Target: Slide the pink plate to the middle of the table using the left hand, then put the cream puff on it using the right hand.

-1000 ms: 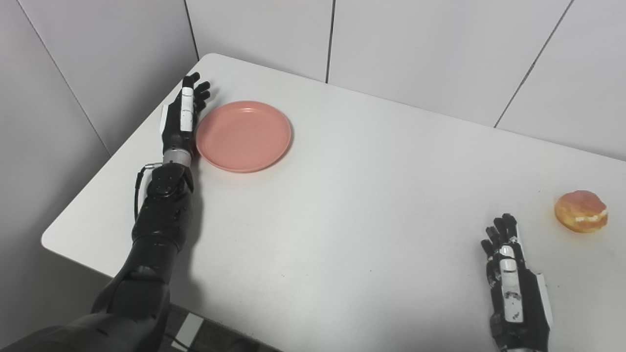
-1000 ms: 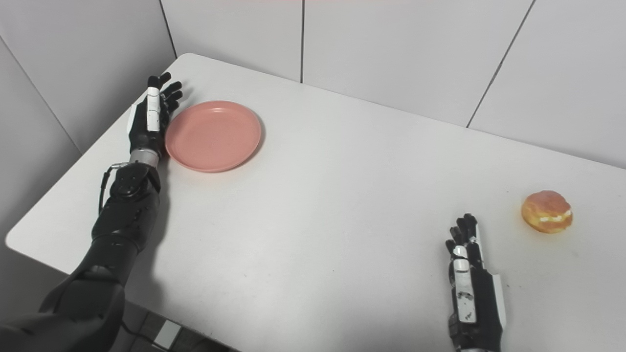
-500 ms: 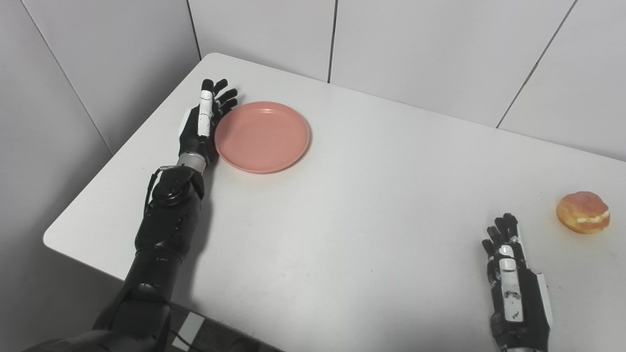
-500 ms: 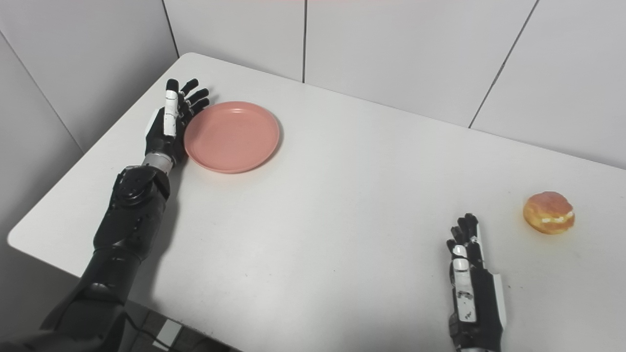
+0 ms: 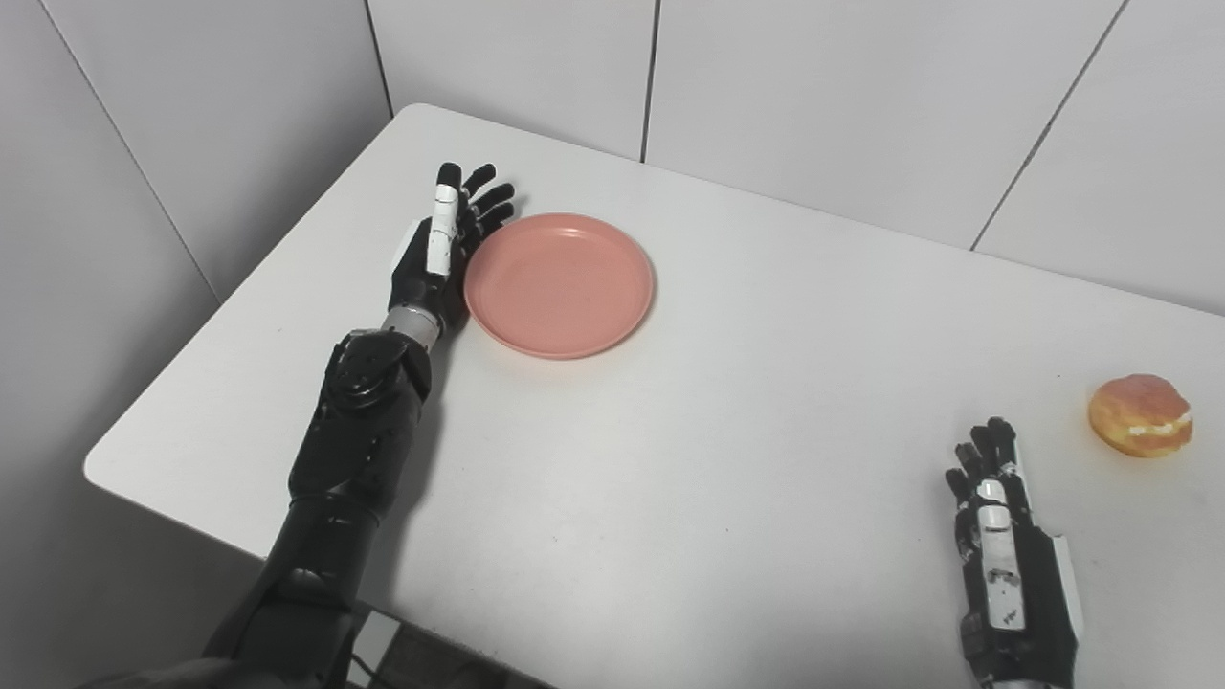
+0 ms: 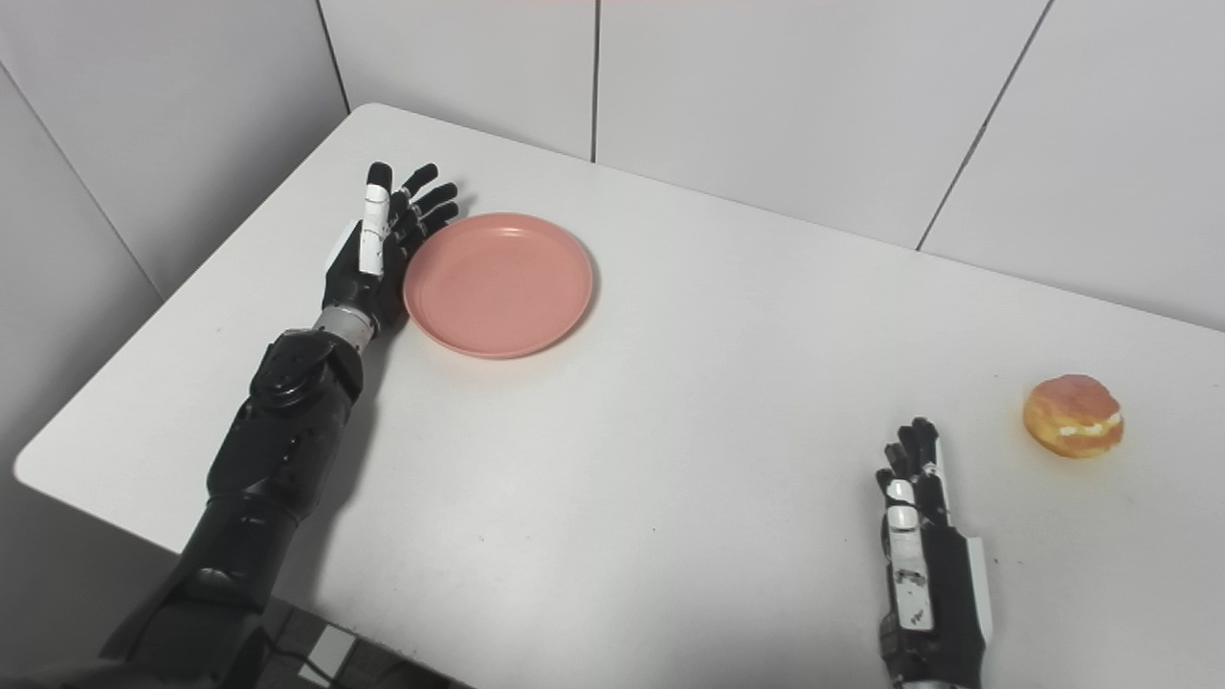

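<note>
The pink plate (image 5: 560, 285) lies flat on the white table (image 5: 718, 459), left of its middle. My left hand (image 5: 442, 249) stands on edge against the plate's left rim, fingers straight and apart, open. The cream puff (image 5: 1139, 414), golden with a line of white filling, sits near the right edge. My right hand (image 5: 1003, 555) stands on edge at the front right, open, a short way down and left of the puff and apart from it.
Grey wall panels (image 5: 813, 86) close off the table's back and left sides. The table's left front corner (image 5: 96, 469) is rounded, with a drop to the floor beyond it. A cable (image 5: 359, 660) shows below the front edge.
My left hand has pushed the plate to the right and slightly toward me across the table. The right hand and the cream puff have stayed where they were.
</note>
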